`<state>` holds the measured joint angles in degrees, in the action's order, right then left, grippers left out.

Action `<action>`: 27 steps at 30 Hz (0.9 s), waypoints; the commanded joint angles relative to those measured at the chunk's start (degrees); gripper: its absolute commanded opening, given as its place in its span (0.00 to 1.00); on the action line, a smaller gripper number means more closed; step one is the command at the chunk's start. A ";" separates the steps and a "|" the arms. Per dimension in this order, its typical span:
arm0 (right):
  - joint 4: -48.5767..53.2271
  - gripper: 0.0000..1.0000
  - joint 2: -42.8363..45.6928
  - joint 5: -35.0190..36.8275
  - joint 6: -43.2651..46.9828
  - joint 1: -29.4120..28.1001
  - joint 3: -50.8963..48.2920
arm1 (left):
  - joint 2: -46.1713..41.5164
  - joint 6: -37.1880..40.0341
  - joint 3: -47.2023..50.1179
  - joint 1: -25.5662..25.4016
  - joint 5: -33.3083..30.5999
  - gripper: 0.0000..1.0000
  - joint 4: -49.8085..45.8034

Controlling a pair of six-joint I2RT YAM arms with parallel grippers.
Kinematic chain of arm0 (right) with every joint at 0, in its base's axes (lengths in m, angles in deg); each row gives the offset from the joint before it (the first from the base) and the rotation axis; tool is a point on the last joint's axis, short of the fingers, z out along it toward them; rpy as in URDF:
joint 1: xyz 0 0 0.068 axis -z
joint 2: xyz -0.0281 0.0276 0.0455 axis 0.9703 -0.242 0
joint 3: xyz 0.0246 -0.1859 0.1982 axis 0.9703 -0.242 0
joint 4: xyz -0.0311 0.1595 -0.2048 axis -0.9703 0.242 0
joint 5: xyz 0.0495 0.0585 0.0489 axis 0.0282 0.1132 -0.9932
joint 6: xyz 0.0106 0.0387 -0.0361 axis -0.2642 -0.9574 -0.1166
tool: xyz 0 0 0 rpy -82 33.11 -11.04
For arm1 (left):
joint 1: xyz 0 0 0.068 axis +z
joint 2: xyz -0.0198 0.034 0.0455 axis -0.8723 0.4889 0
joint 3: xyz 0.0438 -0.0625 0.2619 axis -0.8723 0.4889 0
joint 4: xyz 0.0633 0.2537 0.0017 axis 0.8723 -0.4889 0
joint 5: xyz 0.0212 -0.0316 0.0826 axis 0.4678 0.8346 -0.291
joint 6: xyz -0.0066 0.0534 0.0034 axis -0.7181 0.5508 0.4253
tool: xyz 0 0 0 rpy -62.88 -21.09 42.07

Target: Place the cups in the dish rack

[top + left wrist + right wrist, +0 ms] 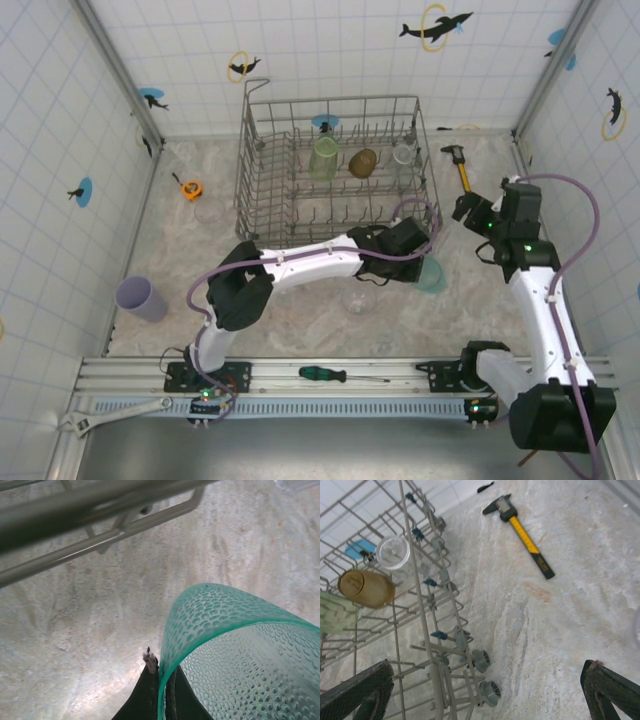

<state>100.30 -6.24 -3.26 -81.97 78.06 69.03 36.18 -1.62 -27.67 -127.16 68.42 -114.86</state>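
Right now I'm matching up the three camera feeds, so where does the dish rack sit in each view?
Top external: the dish rack stands at the far middle of the table.
Left wrist: blurred dish rack wires cross the upper left, above the teal cup.
Right wrist: the dish rack takes up the left half, wheels at its lower corner.
Shared landmark: the mottled beige table.

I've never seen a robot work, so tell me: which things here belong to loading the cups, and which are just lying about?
For the job: grey wire dish rack; inside it a tall pale green plastic cup, amber cup and small clear cup; teal dimpled plastic cup; clear cup on the table; lilac plastic cup.
Just lying about: yellow-handled hammer; orange tape measure; green-handled screwdriver; silver adjustable wrench.
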 commanded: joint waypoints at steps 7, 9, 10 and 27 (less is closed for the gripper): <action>-0.57 1.00 3.25 -2.35 1.18 3.71 3.10 | -2.78 -1.83 -8.31 0.76 6.79 0.00 1.49; -0.49 1.00 2.98 -2.44 1.71 4.15 4.53 | -2.87 -2.54 -8.97 1.12 7.94 0.00 2.73; -0.34 1.00 2.71 -2.42 2.00 4.41 5.29 | -2.87 -2.80 -9.53 1.30 8.25 0.00 3.11; -1.54 1.00 3.34 -5.85 0.59 5.58 6.98 | -6.63 -3.41 -13.23 8.81 16.44 0.00 8.59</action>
<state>100.21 -3.86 -7.46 -80.55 83.16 75.06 33.74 -4.84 -38.99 -119.38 82.21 -108.83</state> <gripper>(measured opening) 0.998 0.058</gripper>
